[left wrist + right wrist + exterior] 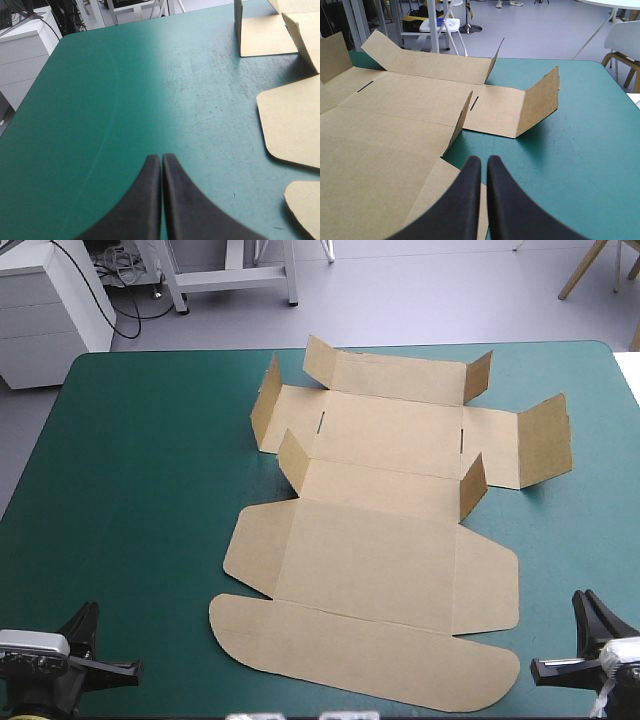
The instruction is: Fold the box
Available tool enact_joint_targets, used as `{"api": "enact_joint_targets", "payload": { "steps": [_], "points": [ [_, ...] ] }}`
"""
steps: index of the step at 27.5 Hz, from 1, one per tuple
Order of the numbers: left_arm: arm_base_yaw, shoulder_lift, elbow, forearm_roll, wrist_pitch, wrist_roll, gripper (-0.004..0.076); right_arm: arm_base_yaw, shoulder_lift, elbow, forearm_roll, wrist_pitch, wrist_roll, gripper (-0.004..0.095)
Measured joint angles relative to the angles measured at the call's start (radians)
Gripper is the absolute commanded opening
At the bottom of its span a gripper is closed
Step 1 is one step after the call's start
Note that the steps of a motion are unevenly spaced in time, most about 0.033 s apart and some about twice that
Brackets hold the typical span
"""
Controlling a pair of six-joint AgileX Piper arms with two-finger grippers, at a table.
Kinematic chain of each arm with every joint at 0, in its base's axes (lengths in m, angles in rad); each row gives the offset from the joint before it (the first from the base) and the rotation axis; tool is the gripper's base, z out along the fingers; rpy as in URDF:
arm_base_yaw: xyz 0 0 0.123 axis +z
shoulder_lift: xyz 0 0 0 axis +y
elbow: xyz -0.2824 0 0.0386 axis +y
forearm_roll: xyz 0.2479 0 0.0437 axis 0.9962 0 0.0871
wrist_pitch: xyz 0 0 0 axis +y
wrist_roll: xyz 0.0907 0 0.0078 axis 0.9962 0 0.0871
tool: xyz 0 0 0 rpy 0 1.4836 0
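The brown box (385, 540) lies as a cut sheet on the teal-green cover, mostly flat, with several small flaps and its side walls standing partly raised at the far end. Its rounded lid flap (360, 650) lies flat toward the near edge. My left gripper (85, 640) rests at the near left corner, shut, well clear of the box; in its wrist view the left gripper (161, 159) points over bare cover, box flaps (295, 120) off to one side. My right gripper (590, 620) sits at the near right corner, shut; the right gripper (483, 161) points at the box's edge (395, 150), with a raised side wall (537, 102) ahead.
A white cabinet (50, 305) stands beyond the table's far left corner, with a metal frame (230, 275) behind the far edge. Bare teal-green cover (130, 470) spreads left of the box, and a narrower strip (590, 510) runs along its right.
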Motion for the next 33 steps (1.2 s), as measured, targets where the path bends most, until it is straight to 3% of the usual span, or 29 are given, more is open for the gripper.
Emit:
{"api": "enact_joint_targets", "payload": {
  "steps": [1,2,4,7,20,27,33],
  "points": [
    [0.000,0.000,0.000,0.000,0.000,0.000,-0.0010,0.000,0.000,0.000,0.000,0.000,0.000,0.0281],
    [0.000,0.000,0.000,0.000,0.000,0.000,-0.0010,0.000,0.000,0.000,0.000,0.000,0.000,0.0427],
    [0.000,0.000,0.000,0.000,0.000,0.000,-0.0010,0.000,0.000,0.000,0.000,0.000,0.000,0.0628],
    [0.000,0.000,0.000,0.000,0.000,0.000,-0.0010,0.000,0.000,0.000,0.000,0.000,0.001,0.0737],
    [0.000,0.000,0.000,0.000,0.000,0.000,-0.0010,0.000,0.045,-0.011,-0.001,0.004,0.040,0.0744],
    [0.000,0.000,0.000,0.000,0.000,0.000,-0.0010,0.000,0.352,-0.184,0.022,0.046,0.056,0.0742],
    [0.000,0.000,0.000,0.000,0.000,0.000,-0.0010,0.000,0.683,-0.406,0.072,0.154,0.047,0.0744]
  ]
}}
